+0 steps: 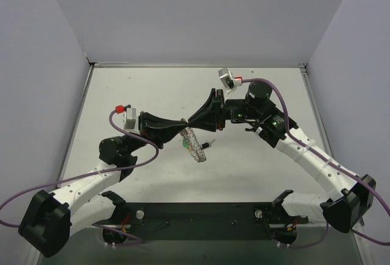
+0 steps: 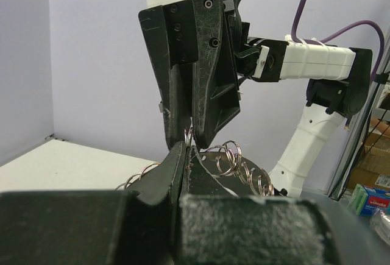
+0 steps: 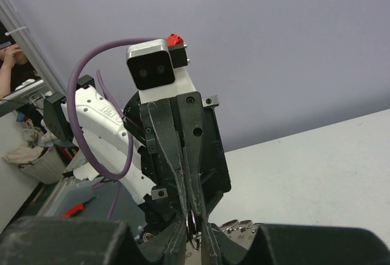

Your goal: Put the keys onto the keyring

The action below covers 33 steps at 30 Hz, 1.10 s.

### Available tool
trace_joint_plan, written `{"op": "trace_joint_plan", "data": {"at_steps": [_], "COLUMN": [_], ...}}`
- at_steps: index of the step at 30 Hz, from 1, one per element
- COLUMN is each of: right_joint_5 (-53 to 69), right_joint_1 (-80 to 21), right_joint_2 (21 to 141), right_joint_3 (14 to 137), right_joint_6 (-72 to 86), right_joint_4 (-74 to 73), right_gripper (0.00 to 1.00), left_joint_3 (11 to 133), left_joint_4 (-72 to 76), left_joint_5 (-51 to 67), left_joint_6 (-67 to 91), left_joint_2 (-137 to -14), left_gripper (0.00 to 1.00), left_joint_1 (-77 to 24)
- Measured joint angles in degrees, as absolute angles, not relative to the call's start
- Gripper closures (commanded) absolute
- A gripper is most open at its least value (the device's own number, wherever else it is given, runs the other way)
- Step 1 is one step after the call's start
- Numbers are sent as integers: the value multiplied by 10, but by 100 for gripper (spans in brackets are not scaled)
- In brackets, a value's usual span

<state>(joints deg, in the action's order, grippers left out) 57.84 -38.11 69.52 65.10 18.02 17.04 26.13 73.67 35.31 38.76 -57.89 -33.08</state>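
Observation:
My left gripper [image 1: 182, 123] and right gripper [image 1: 191, 120] meet tip to tip above the middle of the table. Both are shut on the same stretch of the keyring [image 1: 195, 145], which hangs tilted below them, clear of the table. In the left wrist view my left gripper [image 2: 187, 147] pinches the keyring [image 2: 244, 166], whose rim carries several small wire loops. The right fingers [image 2: 207, 94] come down from above onto it. In the right wrist view my right gripper [image 3: 194, 225] has a small loop between its tips. A green-headed key [image 1: 184, 144] hangs at the ring. A black-headed key shows too.
The black-headed key hangs at the ring's right side. A black bar [image 1: 201, 213] joins the arm bases at the near edge. The white table [image 1: 152, 94] is walled at the back and both sides.

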Motion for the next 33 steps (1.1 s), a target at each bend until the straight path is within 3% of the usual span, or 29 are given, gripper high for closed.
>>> {"op": "trace_joint_plan", "data": {"at_steps": [3, 14, 18, 19, 23, 28, 33], "right_joint_5": [583, 594, 593, 590, 588, 583, 581], "right_joint_1": [-383, -383, -383, -383, -374, -356, -352], "right_joint_2": [695, 695, 695, 695, 689, 688, 699], "right_joint_3": [651, 651, 656, 660, 663, 676, 728], "right_joint_6": [183, 180, 156, 148, 116, 63, -4], "right_joint_4": [174, 179, 159, 148, 74, -37, -149], "right_gripper": [100, 100, 100, 100, 100, 100, 100], "left_joint_3": [261, 261, 261, 261, 267, 337, 491], "left_joint_4": [736, 737, 724, 719, 681, 523, 241], "left_joint_5": [354, 354, 356, 357, 350, 370, 426], "left_joint_6": [388, 389, 377, 370, 325, 237, 115], "left_joint_2": [-579, -578, -569, -563, -514, -463, -482], "left_gripper": [100, 100, 75, 63, 46, 38, 36], "left_joint_1": [-332, -332, -332, -333, -332, -332, -332]}}
